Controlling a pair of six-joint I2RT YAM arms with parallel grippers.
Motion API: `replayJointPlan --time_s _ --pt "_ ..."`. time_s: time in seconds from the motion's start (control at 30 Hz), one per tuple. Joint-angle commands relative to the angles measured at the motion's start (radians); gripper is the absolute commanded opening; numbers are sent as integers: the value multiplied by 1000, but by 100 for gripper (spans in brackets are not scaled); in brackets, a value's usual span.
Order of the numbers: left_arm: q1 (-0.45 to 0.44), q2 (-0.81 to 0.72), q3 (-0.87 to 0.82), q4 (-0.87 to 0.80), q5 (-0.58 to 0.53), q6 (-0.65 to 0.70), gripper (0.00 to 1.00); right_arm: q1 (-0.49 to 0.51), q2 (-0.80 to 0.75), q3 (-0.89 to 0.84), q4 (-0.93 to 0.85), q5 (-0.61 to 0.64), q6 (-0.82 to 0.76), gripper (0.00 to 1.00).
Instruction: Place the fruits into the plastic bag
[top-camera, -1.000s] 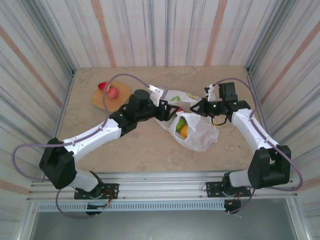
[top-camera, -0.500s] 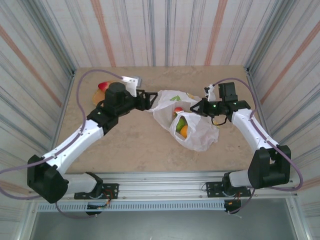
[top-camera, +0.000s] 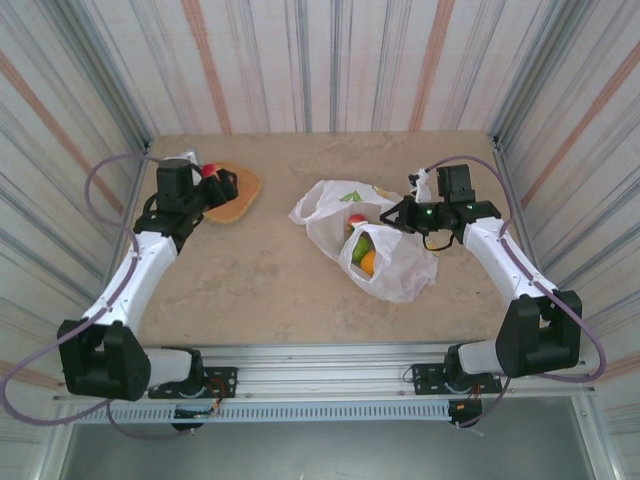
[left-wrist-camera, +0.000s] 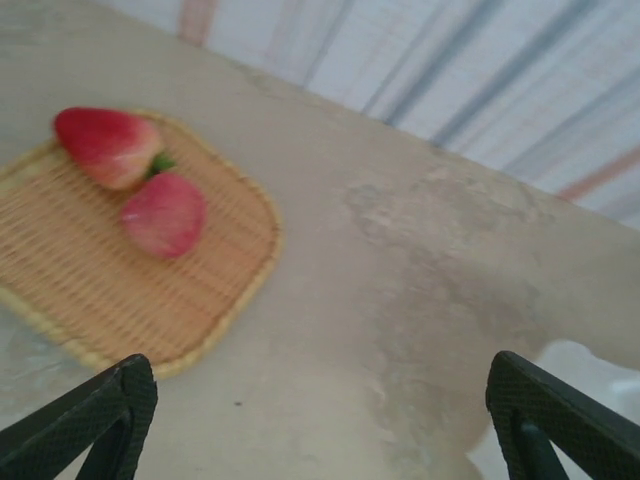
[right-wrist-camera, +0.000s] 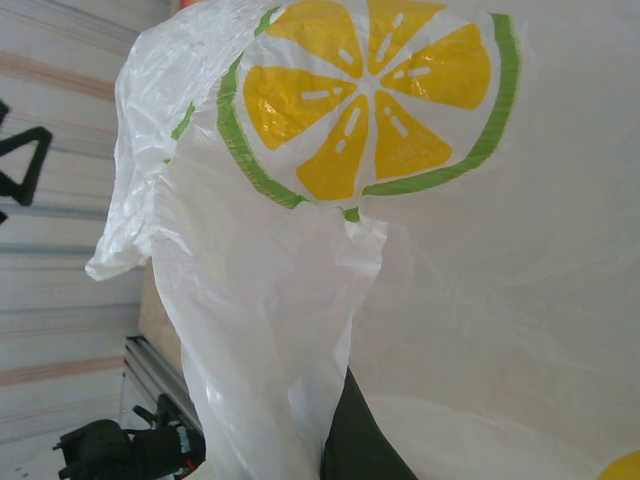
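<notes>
The white plastic bag (top-camera: 385, 262) with lemon prints lies right of centre. Inside its mouth show a green apple (top-camera: 359, 247), an orange-yellow piece (top-camera: 368, 263) and a red fruit (top-camera: 357, 220). My right gripper (top-camera: 396, 218) is shut on the bag's rim; in the right wrist view the plastic bag (right-wrist-camera: 300, 300) drapes over one dark finger (right-wrist-camera: 360, 445). My left gripper (top-camera: 226, 185) hangs open over the tan woven tray (top-camera: 243, 198). In the left wrist view a red strawberry (left-wrist-camera: 105, 146) and a pink-red peach (left-wrist-camera: 163, 213) lie on the tray (left-wrist-camera: 160, 310), up and left of my open left gripper (left-wrist-camera: 320, 430).
Striped walls enclose the tan stone table (top-camera: 270, 290) on three sides. Bare tabletop lies between the tray and the bag. A corner of the bag (left-wrist-camera: 600, 370) shows at the lower right of the left wrist view.
My left arm has swung from the bag's mouth back to the left and now hangs over the tray. The right arm and the bag have stayed put.
</notes>
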Motion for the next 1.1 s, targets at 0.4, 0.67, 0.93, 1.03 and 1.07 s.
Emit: replayJointPlan --time_s 0.4,0.67,0.93,1.03,1.07 --pt "65 473 261 -40 -63 -26 99 10 -24 14 -19 5 -26 0" --pt "88 652 420 -80 -28 -46 95 10 -37 10 -23 7 -24 0" --pt "90 753 518 -102 0 -34 93 11 -39 25 -37 8 -27 0" --pt "93 804 542 -111 10 -33 92 11 -40 29 -42 10 -28 0" --pt "94 812 547 -111 15 -34 91 11 -41 28 -43 9 -28 0"
